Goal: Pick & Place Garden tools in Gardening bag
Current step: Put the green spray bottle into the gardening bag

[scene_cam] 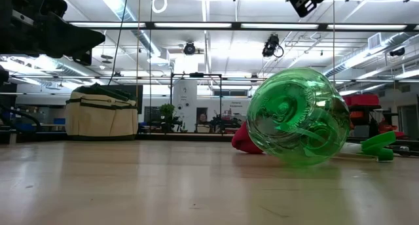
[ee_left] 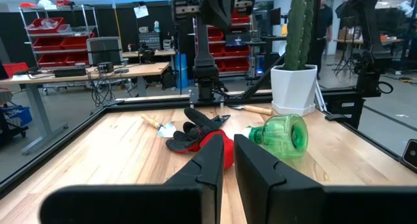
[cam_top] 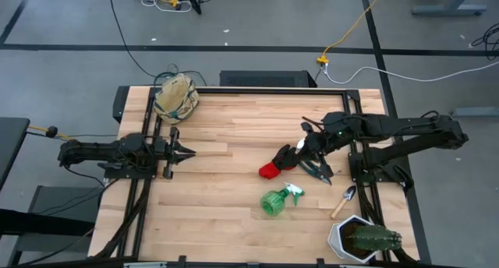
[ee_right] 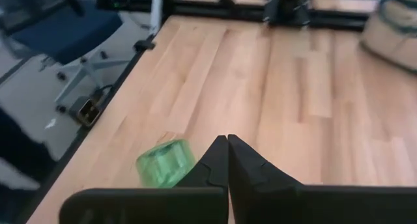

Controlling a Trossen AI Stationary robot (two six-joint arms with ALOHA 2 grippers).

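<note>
The beige gardening bag with green trim stands at the table's far left. Mid-table lie the red-and-black glove, the dark pruning shears beside it, and the green spray bottle on its side nearer the front. One wooden-handled trowel lies near the pot; another lies beyond the glove. My right gripper hangs shut above the glove and shears, with nothing between its fingers. My left gripper waits level at the left side, its fingers nearly together and holding nothing.
A white pot with a green cactus stands at the near right corner. Black frame rails run along the table's far edge and both sides. Bare wood lies between the bag and the tools.
</note>
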